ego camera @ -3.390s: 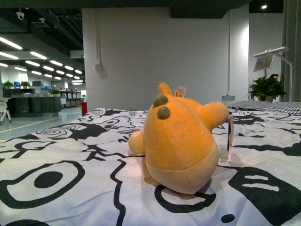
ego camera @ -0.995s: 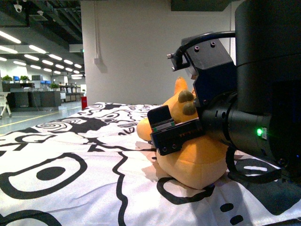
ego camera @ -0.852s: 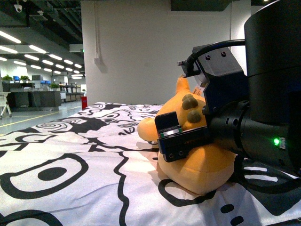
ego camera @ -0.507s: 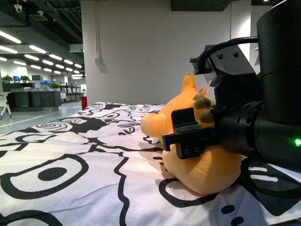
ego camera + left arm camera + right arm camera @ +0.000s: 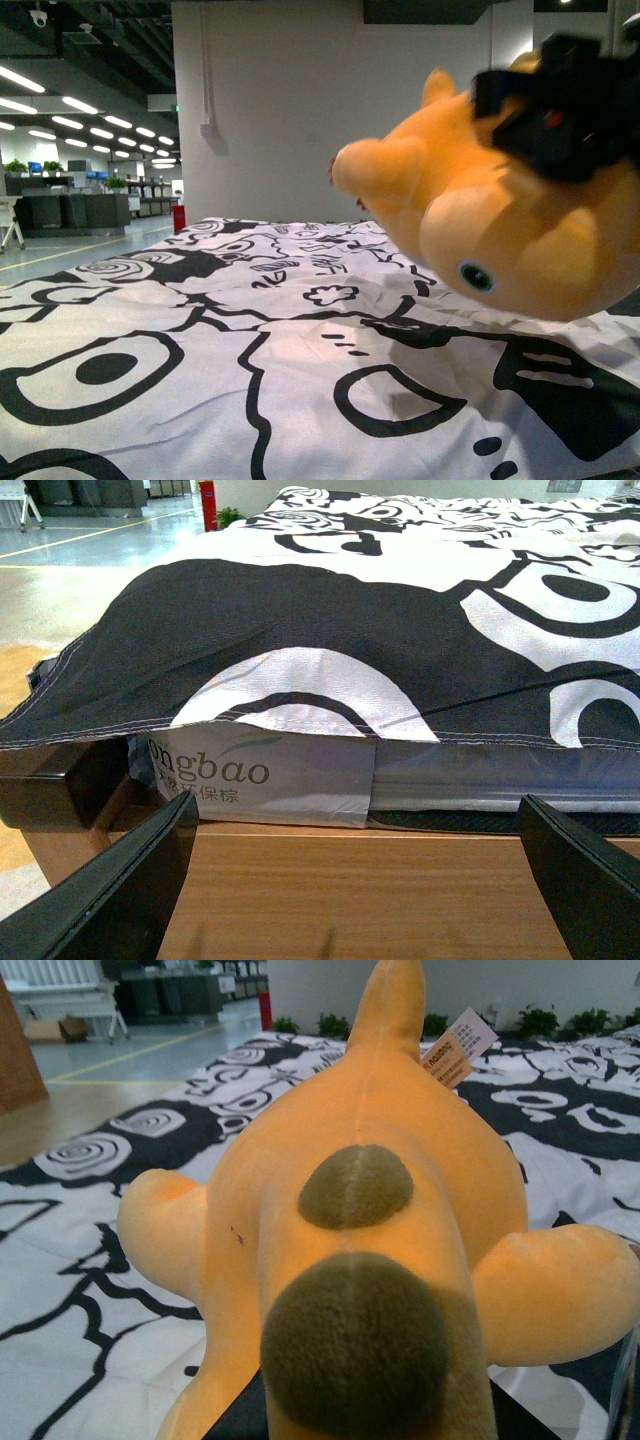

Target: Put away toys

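The orange-yellow plush toy (image 5: 480,215) hangs in the air above the right side of the bed, tilted, one stubby limb pointing left and a small eye facing down. My right gripper (image 5: 560,100), black and blurred, is shut on its upper back. In the right wrist view the plush toy (image 5: 370,1220) fills the picture, with two brown nubs (image 5: 355,1185) and a white tag (image 5: 460,1045); the dark jaw tips show on either side of it at the bottom edge. My left gripper (image 5: 350,900) is open and holds nothing, low beside the bed's wooden frame (image 5: 350,875).
A black-and-white patterned sheet (image 5: 150,380) covers the bed, and its edge (image 5: 300,630) hangs over a labelled mattress above the frame. A white wall (image 5: 280,120) stands behind the bed. Open office floor (image 5: 60,255) lies to the left.
The plush toy lay on the sheet with my right gripper closing round it. Now it is off the sheet, raised up and to the right in that gripper.
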